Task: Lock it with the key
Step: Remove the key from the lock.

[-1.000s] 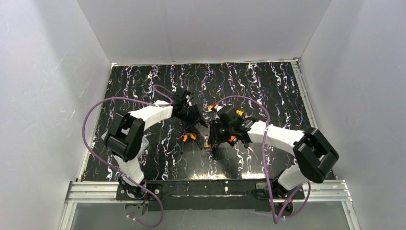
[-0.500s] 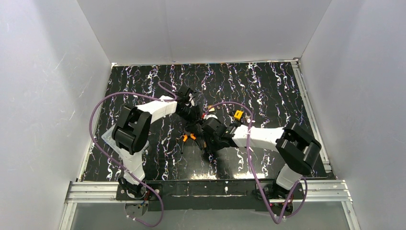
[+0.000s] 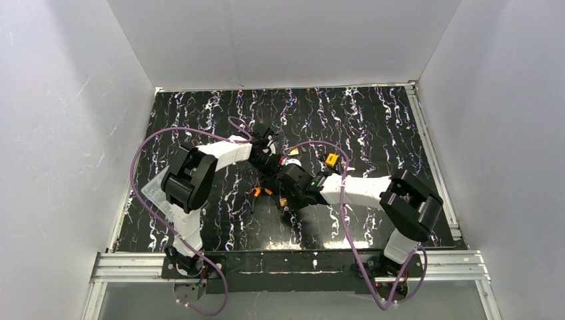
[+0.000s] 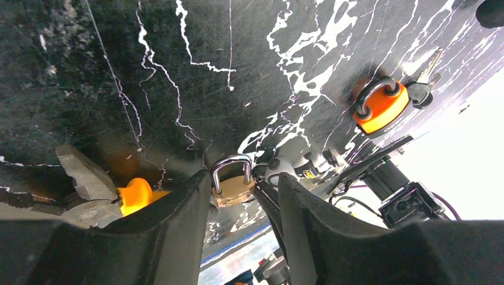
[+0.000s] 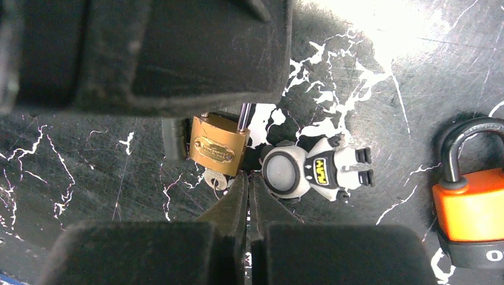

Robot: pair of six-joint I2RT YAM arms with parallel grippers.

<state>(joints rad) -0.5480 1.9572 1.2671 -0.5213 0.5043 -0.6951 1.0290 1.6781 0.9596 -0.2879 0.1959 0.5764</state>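
Note:
A small brass padlock [image 4: 233, 189] with a steel shackle lies on the black marbled mat. It sits between the fingertips of my left gripper [image 4: 246, 178], against the left finger, with a gap to the right one. In the right wrist view the padlock [image 5: 218, 147] has a silver key [image 5: 215, 178] sticking out of its underside. A white robot-shaped fob [image 5: 309, 169] lies beside it. My right gripper [image 5: 248, 179] is shut, its tips pressed together between the key and the fob; nothing shows between them. From above, both grippers meet at mid-table [image 3: 281, 190].
An orange padlock [image 5: 471, 211] lies to the right of the fob, and shows with its keys [image 4: 423, 89] in the left wrist view. An orange-handled clamp [image 4: 136, 193] with grey metal jaws sits by my left finger. White walls enclose the mat [image 3: 373, 120].
The right arm came down toward the brass padlock and its gripper closed. The left arm came down over the padlock and its jaws narrowed a little.

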